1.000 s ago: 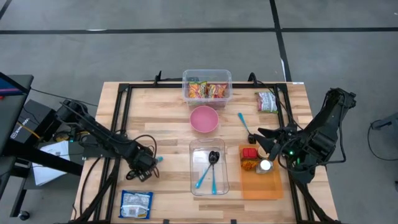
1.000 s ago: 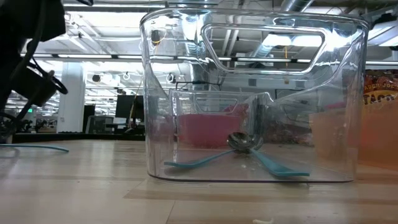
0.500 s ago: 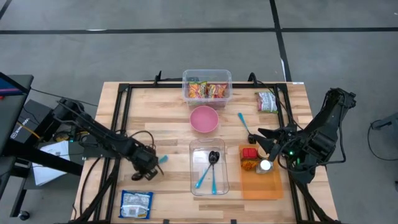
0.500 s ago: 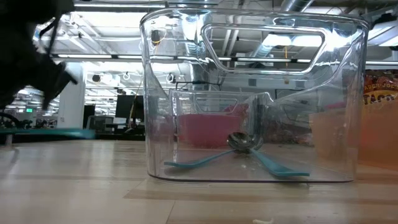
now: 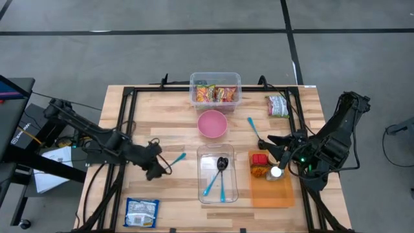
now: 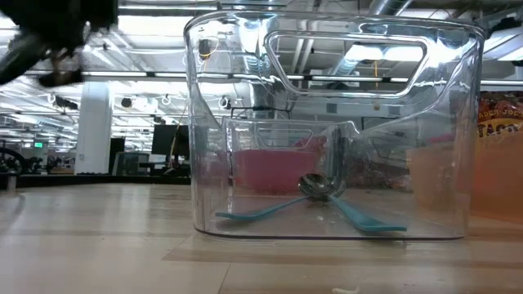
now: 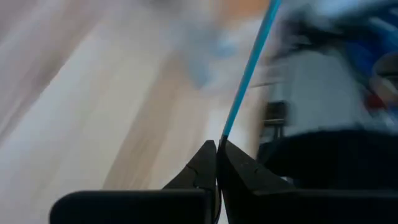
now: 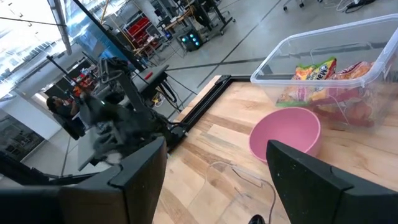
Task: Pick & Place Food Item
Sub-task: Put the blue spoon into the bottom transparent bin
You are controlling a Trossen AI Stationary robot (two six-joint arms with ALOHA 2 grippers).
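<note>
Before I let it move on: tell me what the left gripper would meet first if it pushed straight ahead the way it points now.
Probably the clear container. The left gripper, shut on a teal utensil, points across the table toward that container's near wall, with bare wood between. It rides above the tabletop, so it might pass over the rim; height is unclear.

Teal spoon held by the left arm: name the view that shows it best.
High view: the teal spoon shows whole, beside the left gripper. Left wrist view shows only its thin handle between shut jaws. Low and right wrist views miss it.
</note>
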